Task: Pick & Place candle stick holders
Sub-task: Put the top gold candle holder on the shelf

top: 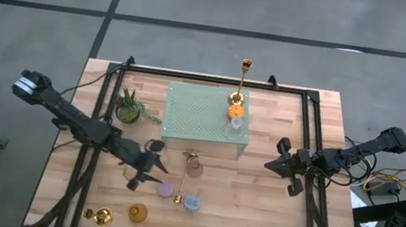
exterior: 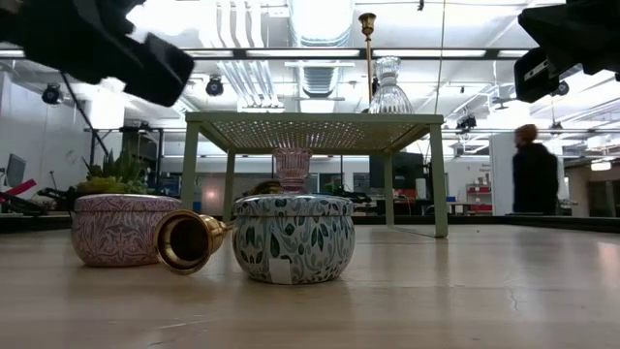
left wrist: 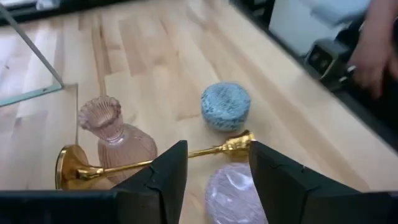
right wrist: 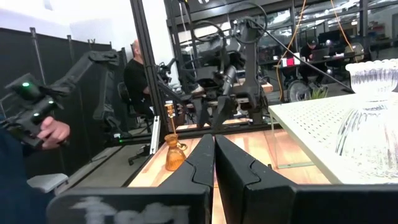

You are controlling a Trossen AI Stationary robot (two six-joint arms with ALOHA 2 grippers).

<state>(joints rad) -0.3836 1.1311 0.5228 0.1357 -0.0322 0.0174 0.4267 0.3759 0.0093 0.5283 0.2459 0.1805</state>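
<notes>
I see my left gripper (left wrist: 214, 171) with fingers spread, hovering over a slender shiny gold candlestick (left wrist: 149, 163) lying flat between the pink ribbed glass holder (left wrist: 115, 134) and purple round holder (left wrist: 233, 193). My right gripper (right wrist: 214, 152) is clenched, empty, beside the pale green perforated stand (top: 207, 114).

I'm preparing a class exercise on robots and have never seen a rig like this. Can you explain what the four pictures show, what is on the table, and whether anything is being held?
Two dark robot arms work at a wooden table. One camera looks down from above, one sits at table height, and one rides each wrist. A pale green stand carries an upright gold candlestick. The left gripper, open, hovers over a gold candlestick lying flat beside pink, blue and purple holders. The right gripper, shut and empty, waits at the table's right side.
</notes>
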